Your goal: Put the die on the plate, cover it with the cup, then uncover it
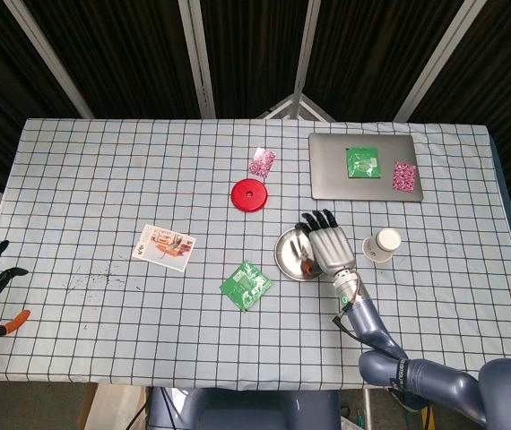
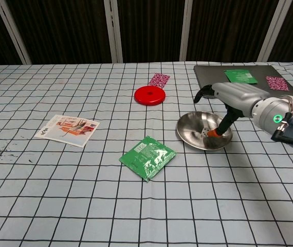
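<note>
While right hand (image 2: 232, 99) spreads empty over plate (image 2: 187, 135) | checked tablecloth (image 1: 103, 179) | dark slatted wall (image 1: 130, 54)

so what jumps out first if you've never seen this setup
The grey robotic right hand reaching over the shiny round metal plate near the table's middle, where the small white die lies in the plate beside an orange-tipped finger. Next, the bright red round disc behind the plate and the flat grey laptop at the far right, with the white paper cup standing to the right of the plate.
</note>
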`<state>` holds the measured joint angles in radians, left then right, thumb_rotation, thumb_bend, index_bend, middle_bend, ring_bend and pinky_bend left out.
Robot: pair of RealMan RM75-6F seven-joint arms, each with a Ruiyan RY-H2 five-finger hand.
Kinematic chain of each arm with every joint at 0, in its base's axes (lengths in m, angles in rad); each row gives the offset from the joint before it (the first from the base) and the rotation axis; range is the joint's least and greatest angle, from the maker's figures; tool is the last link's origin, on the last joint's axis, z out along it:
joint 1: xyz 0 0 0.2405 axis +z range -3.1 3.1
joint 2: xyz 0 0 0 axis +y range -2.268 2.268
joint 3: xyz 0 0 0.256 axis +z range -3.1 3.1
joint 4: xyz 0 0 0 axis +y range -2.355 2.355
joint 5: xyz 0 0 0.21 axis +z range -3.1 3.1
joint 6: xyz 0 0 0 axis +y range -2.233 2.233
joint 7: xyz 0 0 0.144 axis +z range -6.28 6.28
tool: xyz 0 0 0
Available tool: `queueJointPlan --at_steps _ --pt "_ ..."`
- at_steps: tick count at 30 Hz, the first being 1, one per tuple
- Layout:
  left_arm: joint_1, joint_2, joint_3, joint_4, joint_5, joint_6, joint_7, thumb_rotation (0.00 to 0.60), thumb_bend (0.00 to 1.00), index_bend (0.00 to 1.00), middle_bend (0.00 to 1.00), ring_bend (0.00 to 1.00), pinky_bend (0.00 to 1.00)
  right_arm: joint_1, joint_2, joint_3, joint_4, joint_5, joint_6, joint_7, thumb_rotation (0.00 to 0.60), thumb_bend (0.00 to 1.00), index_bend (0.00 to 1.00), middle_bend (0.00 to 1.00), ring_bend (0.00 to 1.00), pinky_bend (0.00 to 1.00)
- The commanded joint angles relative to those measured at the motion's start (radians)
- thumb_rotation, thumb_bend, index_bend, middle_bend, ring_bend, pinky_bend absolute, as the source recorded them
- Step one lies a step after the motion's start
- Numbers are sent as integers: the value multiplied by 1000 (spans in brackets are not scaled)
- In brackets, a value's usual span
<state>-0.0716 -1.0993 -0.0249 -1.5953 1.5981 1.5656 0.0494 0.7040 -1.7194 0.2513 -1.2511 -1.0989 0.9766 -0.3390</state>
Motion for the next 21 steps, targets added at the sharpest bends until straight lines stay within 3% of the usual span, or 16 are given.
queueJointPlan --at_steps 1,5,12,21 --pt "0 0 0 0 -1 0 1 600 260 313 0 0 128 -17 56 13 -59 -6 38 -7 600 158 206 121 81 0" --pt "0 -1 3 -3 4 1 4 600 260 313 0 0 128 -41 132 19 -133 6 69 -36 600 159 207 119 78 0" --pt "4 0 5 -7 7 5 7 600 260 313 0 0 128 -82 262 -18 -244 54 67 -114 600 157 207 130 79 0" --pt "6 0 3 -10 2 8 9 600 260 314 0 0 128 -93 307 -51 -258 79 44 -128 600 157 255 168 79 0"
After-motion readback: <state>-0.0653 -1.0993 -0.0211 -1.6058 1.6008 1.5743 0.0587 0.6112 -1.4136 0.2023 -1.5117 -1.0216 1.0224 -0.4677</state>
